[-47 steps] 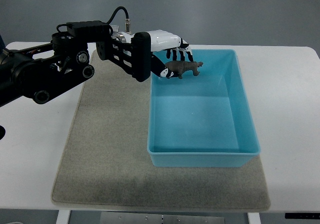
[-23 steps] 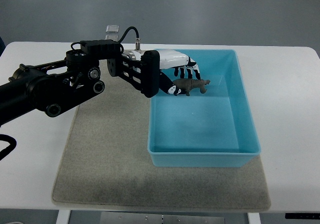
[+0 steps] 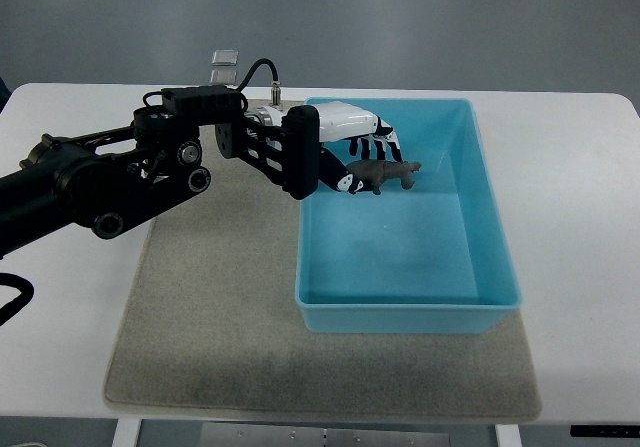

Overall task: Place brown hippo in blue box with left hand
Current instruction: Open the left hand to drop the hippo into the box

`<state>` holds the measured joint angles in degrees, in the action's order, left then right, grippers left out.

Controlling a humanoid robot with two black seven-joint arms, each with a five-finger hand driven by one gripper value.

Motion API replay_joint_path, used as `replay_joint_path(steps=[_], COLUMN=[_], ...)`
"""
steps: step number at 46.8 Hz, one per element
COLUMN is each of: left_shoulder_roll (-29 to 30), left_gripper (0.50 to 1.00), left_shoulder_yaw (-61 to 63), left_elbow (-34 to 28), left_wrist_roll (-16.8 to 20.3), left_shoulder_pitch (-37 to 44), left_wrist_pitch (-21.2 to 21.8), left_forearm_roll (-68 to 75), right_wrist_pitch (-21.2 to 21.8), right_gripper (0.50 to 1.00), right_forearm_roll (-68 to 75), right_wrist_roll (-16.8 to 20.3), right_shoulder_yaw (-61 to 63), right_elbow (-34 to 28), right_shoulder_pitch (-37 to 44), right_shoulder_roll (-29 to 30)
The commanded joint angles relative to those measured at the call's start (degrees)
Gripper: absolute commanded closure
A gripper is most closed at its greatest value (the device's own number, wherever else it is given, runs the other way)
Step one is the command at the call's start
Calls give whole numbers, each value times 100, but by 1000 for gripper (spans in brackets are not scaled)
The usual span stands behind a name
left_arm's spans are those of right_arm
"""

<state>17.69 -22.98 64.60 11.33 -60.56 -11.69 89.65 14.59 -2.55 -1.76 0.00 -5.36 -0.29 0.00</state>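
Reaching in from the picture's left edge, the left hand (image 3: 362,155), white-backed with black-jointed fingers (image 3: 386,148), is held over the far left part of the blue rectangular plastic box (image 3: 505,257), its fingers curled around the rear of the small brown toy hippo (image 3: 385,175). That hippo lies roughly level in the grasp, its head pointing to the picture's right and its short legs hanging down, and it sits above the box's pale blue floor rather than on it; whether any part of it touches the floor cannot be told from this steep view. Behind the hand, a black block-shaped wrist housing (image 3: 300,151) crosses the box's left wall, and a black cable (image 3: 252,70) loops up from a metal connector on the forearm. Farther left, the black jointed arm (image 3: 90,182) stretches across the bench towards the picture's edge. Under the box lies a grey rectangular felt-like mat (image 3: 215,307), and the box covers the right part of it, with a wide strip of mat between the box's near wall and the mat's near edge. All of this rests on the white bench (image 3: 575,187). A small clear object (image 3: 225,57) sits just beyond the bench's far edge.
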Motion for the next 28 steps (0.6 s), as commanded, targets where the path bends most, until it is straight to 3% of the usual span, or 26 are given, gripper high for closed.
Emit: replay_joint_path(steps=[1,3,8,9,12,14,24,28], left_shoulder_roll=[-3,-3,-3,-3,-3,-3,-99,-108], left_gripper=[988,954,945,920,776,722,654,652], left_shoulder_yaw=[5,5,5,5,5,-4,5,5], left_elbow=[0,0,18,18,18,18,0,-17], left_wrist_roll=[1,1,1,1,1,1,1,1], left_shoulder_pitch=[0,0,0,0,0,0,44,62], left_wrist_pitch=[0,0,0,0,0,0,0,0], left_forearm_roll=[0,0,-9,-9,-18,-18,-26,-26], right_wrist_pitch=[0,0,0,0,0,0,0,0], right_gripper=[564,564,564,564,564,564,564,564], right_forearm_roll=[0,0,0,0,0,0,0,0], right_wrist_roll=[0,0,0,0,0,0,0,0], right_shoulder_yaw=[0,0,0,0,0,0,0,0], right_elbow=[0,0,0,0,0,0,0,0], right_shoulder_pitch=[-6,3,3,3,3,3,3,3], right_shoulder_roll=[0,0,0,0,0,0,0,0])
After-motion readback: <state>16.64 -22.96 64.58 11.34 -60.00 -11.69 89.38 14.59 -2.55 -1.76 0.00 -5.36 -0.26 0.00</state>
